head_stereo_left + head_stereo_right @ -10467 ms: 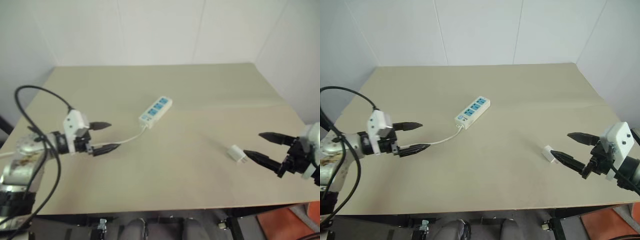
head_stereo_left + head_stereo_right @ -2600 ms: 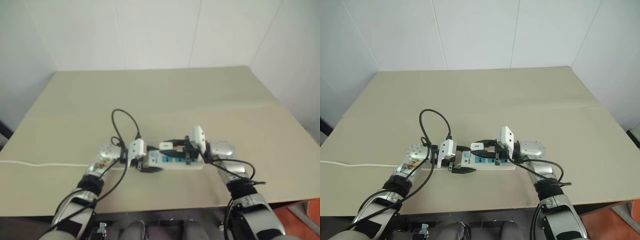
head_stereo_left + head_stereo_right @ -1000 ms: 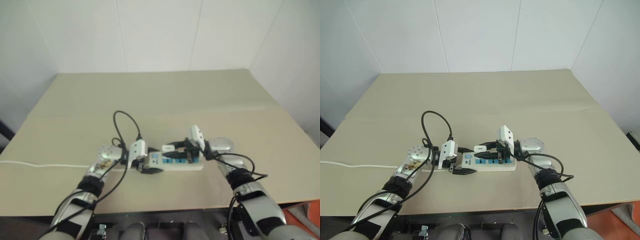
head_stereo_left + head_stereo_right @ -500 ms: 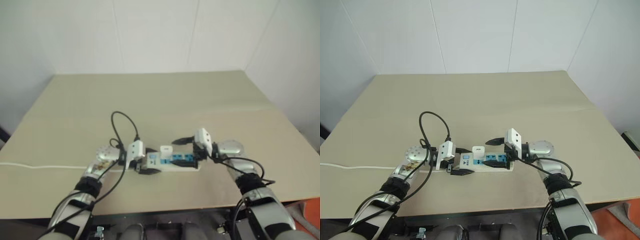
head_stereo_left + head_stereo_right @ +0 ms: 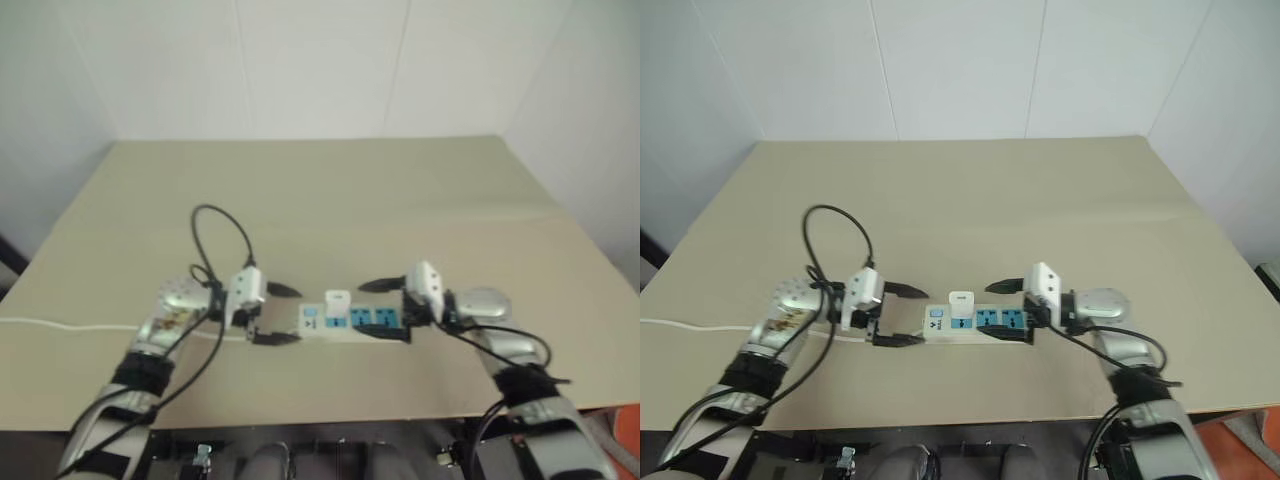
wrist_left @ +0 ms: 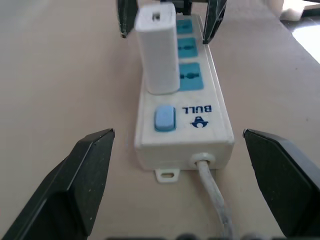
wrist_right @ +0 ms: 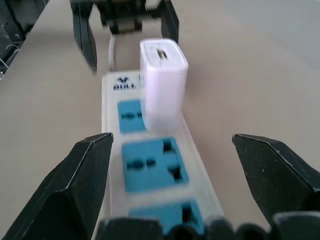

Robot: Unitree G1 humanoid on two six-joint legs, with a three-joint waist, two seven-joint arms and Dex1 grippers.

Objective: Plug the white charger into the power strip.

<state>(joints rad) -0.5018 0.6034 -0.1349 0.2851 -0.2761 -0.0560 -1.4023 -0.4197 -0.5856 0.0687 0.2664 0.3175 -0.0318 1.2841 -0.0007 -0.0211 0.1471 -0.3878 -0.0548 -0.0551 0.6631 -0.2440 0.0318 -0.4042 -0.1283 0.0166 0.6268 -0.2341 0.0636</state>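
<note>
The white charger (image 5: pixel 337 300) stands upright on the power strip (image 5: pixel 372 326), its base flat against the strip's face near the switch end (image 6: pixel 164 119). The strip lies across the table's front middle. My left gripper (image 5: pixel 279 314) is open, just off the strip's cord end, with nothing between its fingers. At the other end my right gripper (image 5: pixel 379 310) is open too, one finger on each side of the strip, holding nothing. Both wrist views look along the strip at the charger (image 7: pixel 162 85), with the opposite gripper's black fingers behind it.
The strip's thin white cord (image 5: pixel 60 325) runs left to the table's edge. A black cable (image 5: pixel 215 225) loops above my left arm. The beige table (image 5: pixel 330 200) stretches back to white walls, and its front edge lies close behind both arms.
My right gripper has opened, let go of the charger and drawn back to the right. The left gripper has opened wider and pulled back left and up. The charger stays upright on the strip.
</note>
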